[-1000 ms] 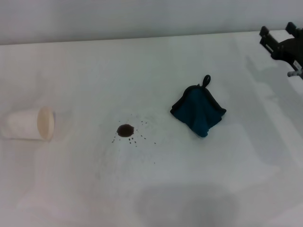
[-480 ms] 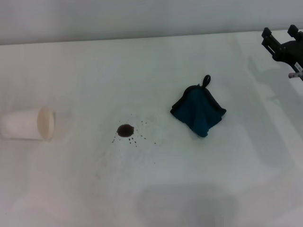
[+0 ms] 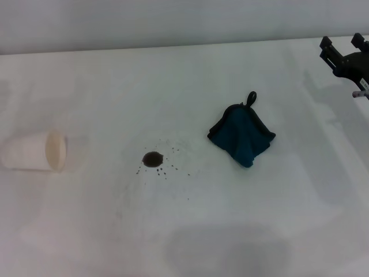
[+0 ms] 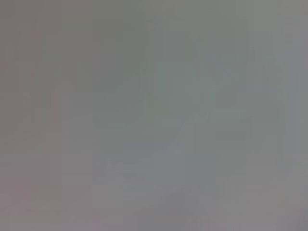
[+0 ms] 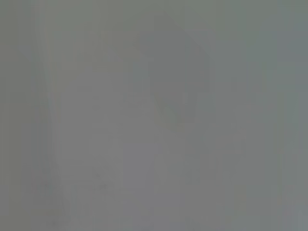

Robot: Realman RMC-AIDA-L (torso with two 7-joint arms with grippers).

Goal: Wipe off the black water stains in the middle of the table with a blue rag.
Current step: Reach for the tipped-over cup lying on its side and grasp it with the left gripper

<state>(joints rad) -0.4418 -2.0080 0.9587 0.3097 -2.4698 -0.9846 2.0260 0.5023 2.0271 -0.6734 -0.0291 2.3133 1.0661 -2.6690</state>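
Landmark for all positions: the black water stains (image 3: 152, 158), a small dark blot ringed by fine specks, on the white counter (image 3: 190, 81).

Far left of the stains: a white paper cup (image 3: 36, 150) lying on its side, mouth turned toward the stains. Not part of the job; well apart from them.

Right of the stains and slightly farther back: the blue rag (image 3: 241, 136), bunched into a peaked heap, black loop pointing away from the robot. Not touching the stains; bare counter lies between. No claw is on it.

Far right of the stains, at the back corner: the right claw (image 3: 343, 45), raised above the counter with its two fingers parted, grasping nothing. Well apart from the rag. Left claw: not visible in any view.

Step in hand, as I judge it: reach for the rag. To do it well, come down over the peak of the heap, where the cloth is thickest, and pinch enough folds that a pad of fabric hangs below the fingers. Then drag flat across the blot and the outer specks, with passes wider than the ring, steering clear of the cup.

Views: only the head view gives the layout. Both wrist views are a featureless grey; neither shows rag, stains or fingers.
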